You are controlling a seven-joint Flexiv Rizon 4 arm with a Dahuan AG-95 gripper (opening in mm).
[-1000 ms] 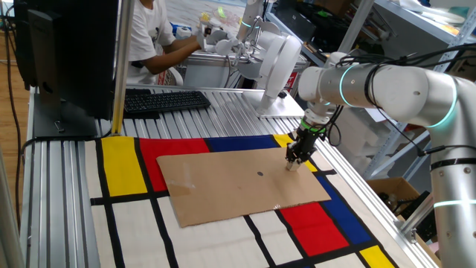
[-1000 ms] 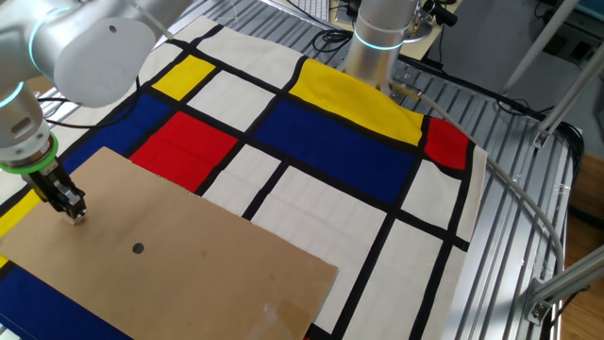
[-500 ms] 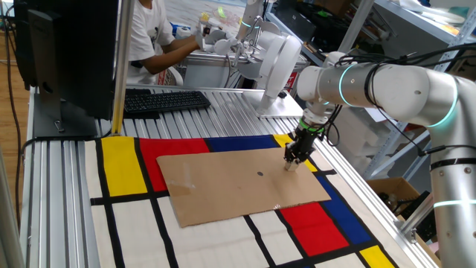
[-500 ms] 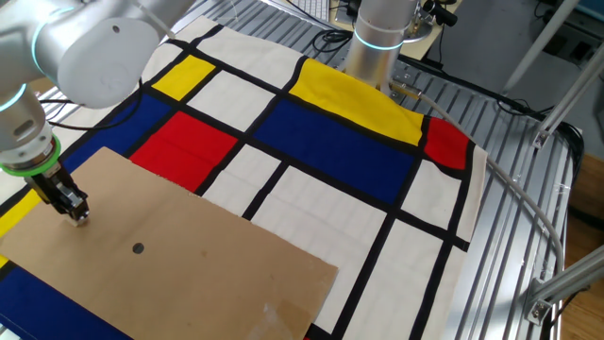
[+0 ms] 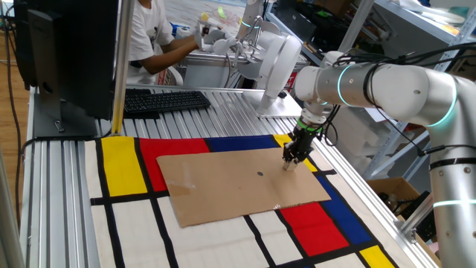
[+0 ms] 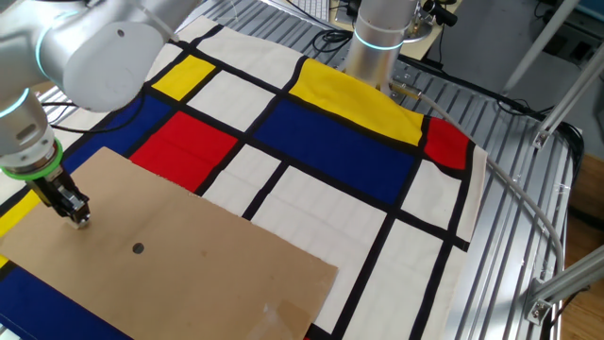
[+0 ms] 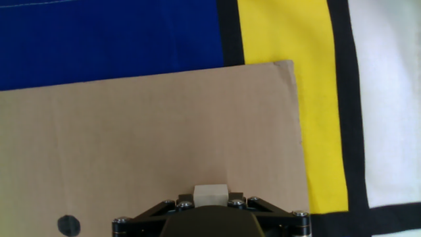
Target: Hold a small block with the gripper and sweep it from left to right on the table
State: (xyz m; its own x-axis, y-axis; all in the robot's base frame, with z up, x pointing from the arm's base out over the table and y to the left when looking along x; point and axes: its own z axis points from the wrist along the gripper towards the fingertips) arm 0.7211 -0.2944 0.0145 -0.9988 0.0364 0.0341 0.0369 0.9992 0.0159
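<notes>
While pinched between the fingertips, the small block sits at the very tip of the gripper, pale beige cube, only its top part visible above the black finger housing in the hand view. Gripper closed tight on it, jaws narrow, one either side of the cube.

In one fixed view the gripper points down with the block just showing under the fingers, touching or right at the surface of the cardboard sheet; can't tell contact for sure. Other fixed view agrees: gripper low over the cardboard sheet, block a pale speck at the fingertips.

Block position on the sheet: near one corner, close to the sheet edge that borders the yellow rectangle. Blue rectangle lies past the sheet's other near edge. Dark dot mark on the cardboard is off to the side of the gripper, well apart from the block; also seen at and.

Sheet lies flat on the worktop, over the colored mat with red, yellow, blue, white panels and black lines. Silver arm with teal band reaches in from the side. Black keyboard on the grooved aluminium behind the mat, person seated beyond it.
</notes>
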